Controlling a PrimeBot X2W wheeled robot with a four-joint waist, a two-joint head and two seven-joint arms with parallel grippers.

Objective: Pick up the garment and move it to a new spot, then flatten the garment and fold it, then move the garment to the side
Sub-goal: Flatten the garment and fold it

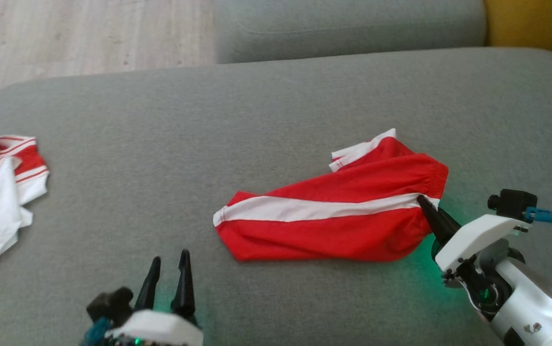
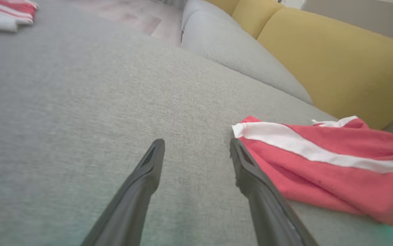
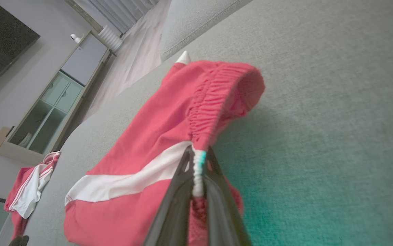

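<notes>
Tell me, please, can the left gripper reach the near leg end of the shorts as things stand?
Probably yes. The left gripper is open, and bare sofa alone lies between it and the leg end of the shorts, close by its fingers. The right gripper pinches the waistband, well clear.

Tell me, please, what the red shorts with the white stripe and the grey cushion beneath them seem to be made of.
Red shorts with white stripe: thin, smooth knit, probably polyester; it drapes in soft folds and the waistband gathers elastically. Grey sofa cushion: matte woven upholstery fabric, judging by its fine speckled weave; filling unseen.
</notes>
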